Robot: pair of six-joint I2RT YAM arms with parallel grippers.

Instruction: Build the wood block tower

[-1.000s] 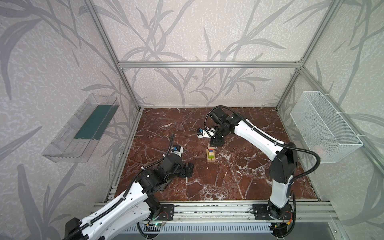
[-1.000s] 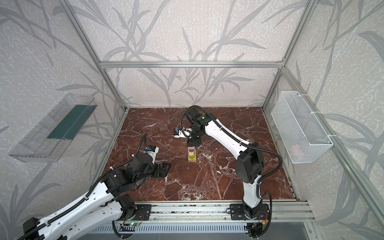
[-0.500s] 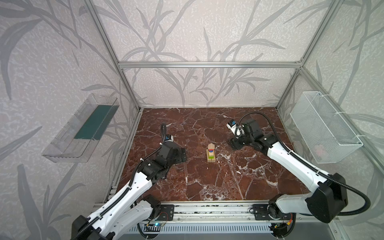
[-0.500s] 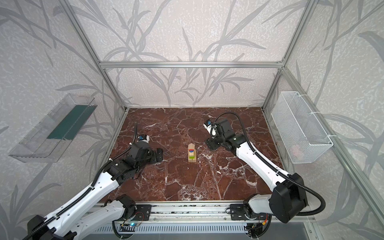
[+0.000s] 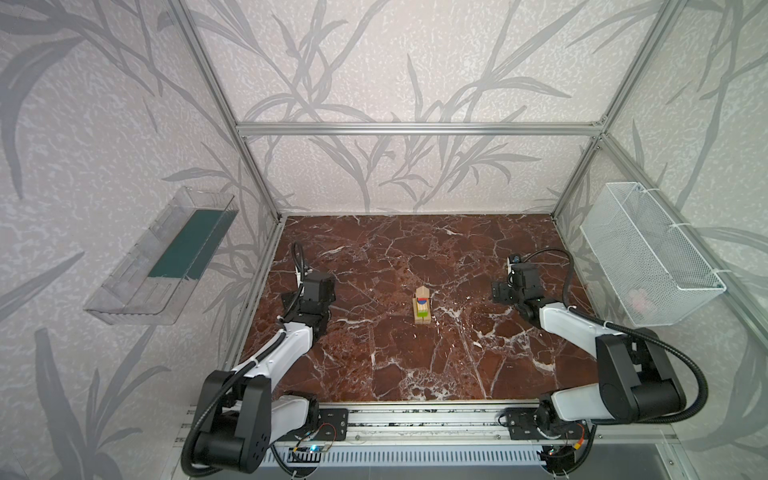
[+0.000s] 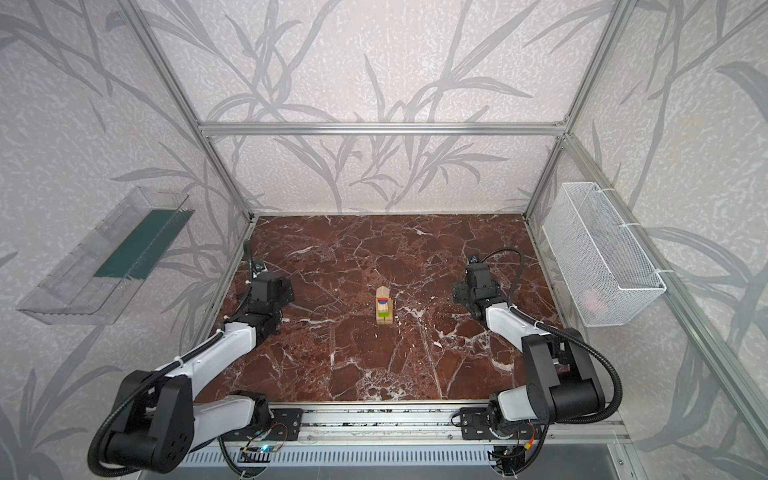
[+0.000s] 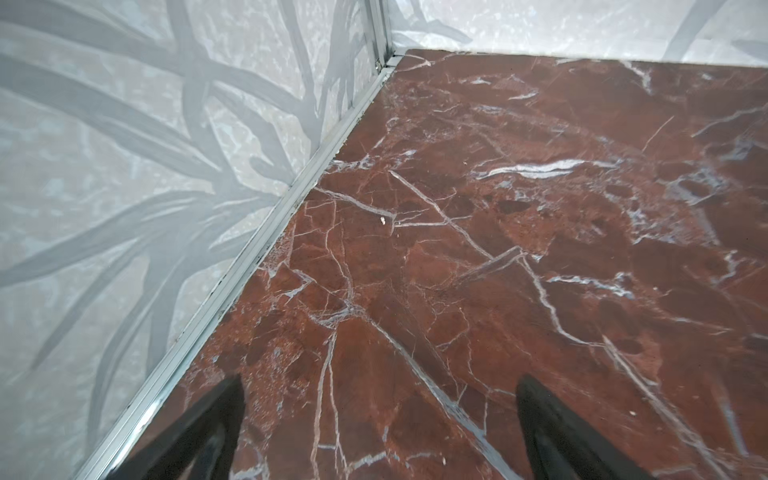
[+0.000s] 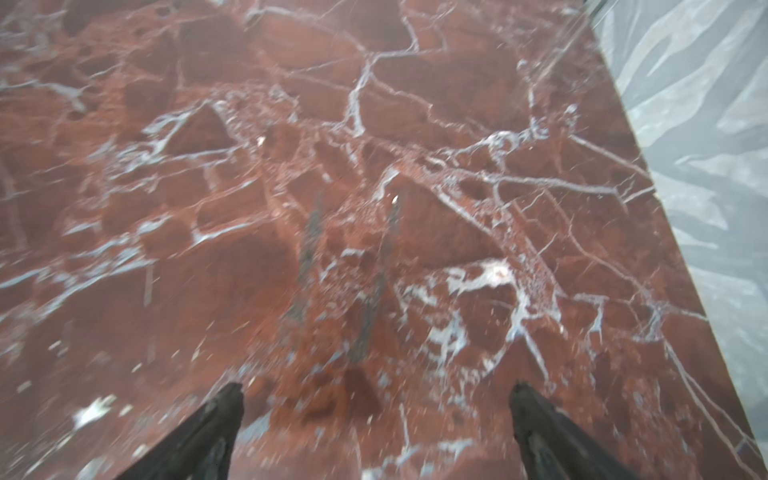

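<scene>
The wood block tower point(image 5: 422, 306) is standing in the middle of the table point(image 5: 374, 365), with nothing touching it. I am holding my left gripper point(image 7: 378, 386) at its 9 o'clock and my right gripper point(image 8: 376, 390) at its 3 o'clock, both wide apart and empty. I am guessing it is done, so I should be moving slowly, well clear.

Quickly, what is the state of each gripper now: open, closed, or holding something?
Left gripper: open, holding nothing.
Right gripper: open, holding nothing.

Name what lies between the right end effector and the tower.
Nothing: bare marble table separates right end effector and tower, shown in both top views.
</scene>
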